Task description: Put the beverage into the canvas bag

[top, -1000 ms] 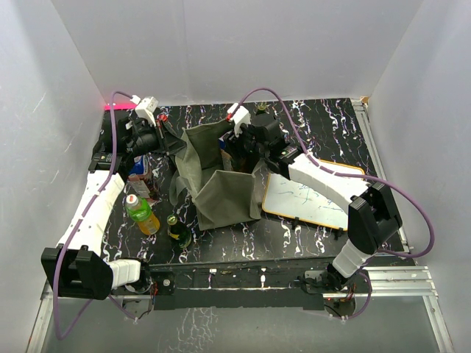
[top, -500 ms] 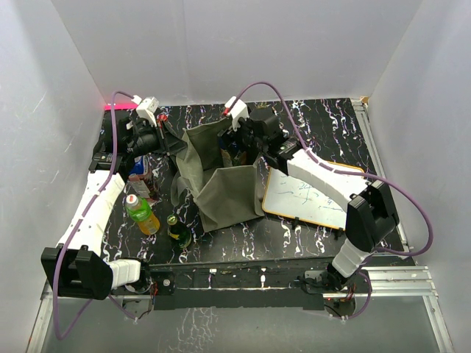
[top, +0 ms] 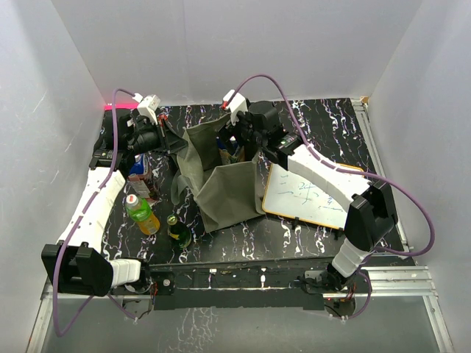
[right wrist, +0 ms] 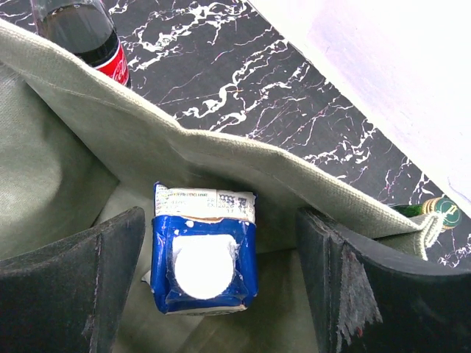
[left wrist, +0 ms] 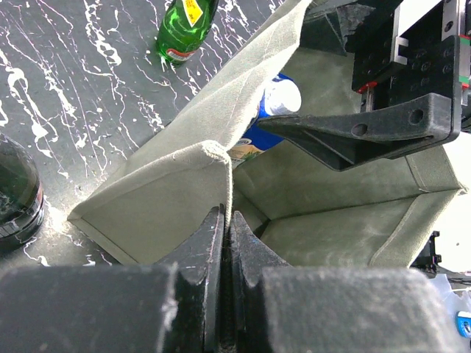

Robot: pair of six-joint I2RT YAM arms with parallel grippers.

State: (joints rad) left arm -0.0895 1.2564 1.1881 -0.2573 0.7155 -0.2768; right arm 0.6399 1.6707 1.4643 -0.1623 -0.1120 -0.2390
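Blue beverage [right wrist: 204, 250] down inside canvas bag [right wrist: 66, 162].
Right fingers [right wrist: 70, 287] apart; I'd rise straight out. Left fingers [left wrist: 199, 254] clamped on bag rim.

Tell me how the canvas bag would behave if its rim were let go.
Probably floppy: the canvas bag has creased, sagging walls. Its rim likely slumps once the left gripper pinching it lets go. A push would probably crumple it.

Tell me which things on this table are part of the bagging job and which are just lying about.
Part of the job: canvas bag, blue drink carton inside it, left gripper pinching the bag's rim, right gripper open above the carton.
Lying about: whiteboard, light green bottle, dark green bottle, cola bottle.
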